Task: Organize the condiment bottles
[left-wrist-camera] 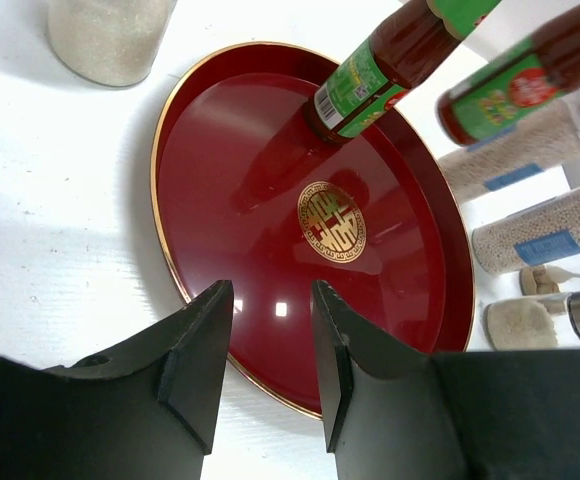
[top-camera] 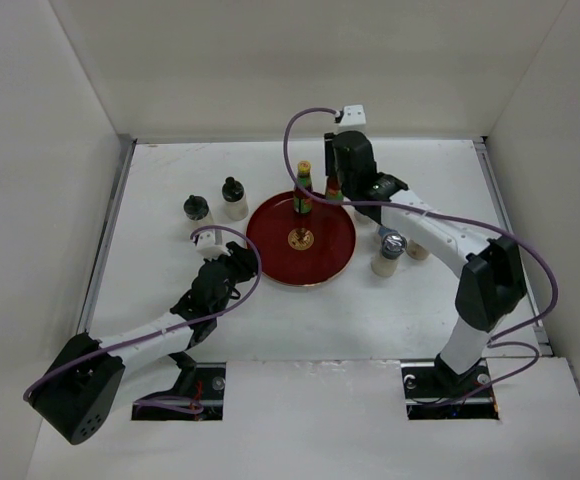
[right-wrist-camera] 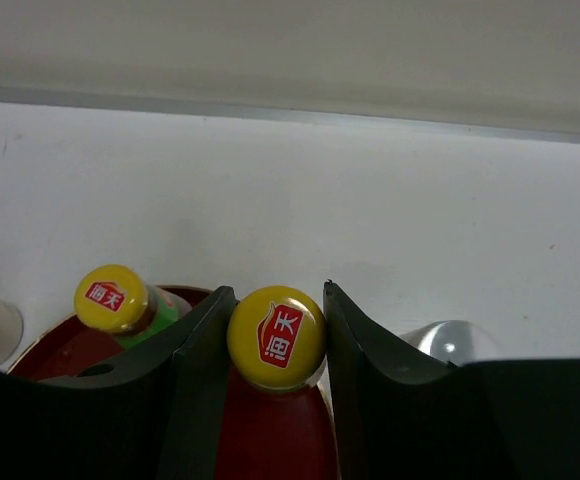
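Observation:
One red sauce bottle [top-camera: 303, 192] with a yellow cap stands on the far part of the round red tray [top-camera: 270, 262]. My right gripper [top-camera: 336, 180] is shut on the second red sauce bottle [top-camera: 332, 190] at the tray's far right rim. In the right wrist view its jaws press both sides of the yellow cap [right-wrist-camera: 276, 338]. Two dark-capped shakers [top-camera: 197, 210] [top-camera: 233, 197] stand left of the tray. A silver-lidded jar [top-camera: 390, 250] stands to its right, with other pale containers partly hidden by the right arm. My left gripper [top-camera: 238, 262] is open and empty at the tray's near left rim.
White walls enclose the table on three sides, with a metal strip along the back. In the left wrist view two pale jars [left-wrist-camera: 530, 165] [left-wrist-camera: 560, 225] and a dark-capped shaker [left-wrist-camera: 560, 318] crowd the tray's right side.

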`<action>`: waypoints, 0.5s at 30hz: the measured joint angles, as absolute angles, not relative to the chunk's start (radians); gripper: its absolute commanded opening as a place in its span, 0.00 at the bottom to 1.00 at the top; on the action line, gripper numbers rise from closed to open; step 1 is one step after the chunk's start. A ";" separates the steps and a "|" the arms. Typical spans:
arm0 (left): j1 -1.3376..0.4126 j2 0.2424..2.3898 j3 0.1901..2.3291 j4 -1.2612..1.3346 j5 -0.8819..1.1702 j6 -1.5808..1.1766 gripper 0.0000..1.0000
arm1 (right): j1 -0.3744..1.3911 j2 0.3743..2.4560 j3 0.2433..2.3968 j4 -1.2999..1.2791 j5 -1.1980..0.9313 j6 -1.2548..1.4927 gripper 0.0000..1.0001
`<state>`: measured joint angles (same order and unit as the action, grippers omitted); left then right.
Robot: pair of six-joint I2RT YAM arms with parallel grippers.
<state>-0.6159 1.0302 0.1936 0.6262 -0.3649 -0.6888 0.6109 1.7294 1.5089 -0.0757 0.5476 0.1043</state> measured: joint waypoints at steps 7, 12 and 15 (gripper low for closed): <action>-0.616 1.030 0.194 0.626 -0.365 -0.688 0.35 | 0.666 1.774 1.509 -0.059 0.538 0.125 0.23; -0.616 1.027 0.194 0.626 -0.365 -0.689 0.35 | 0.679 1.802 1.505 -0.048 0.531 0.143 0.23; -0.616 1.025 0.194 0.626 -0.365 -0.689 0.35 | 0.682 1.808 1.483 -0.035 0.531 0.151 0.23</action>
<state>-0.6159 1.0248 0.1936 0.6262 -0.3649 -0.6888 0.6815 1.8080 1.4834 -0.0349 0.5308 0.1513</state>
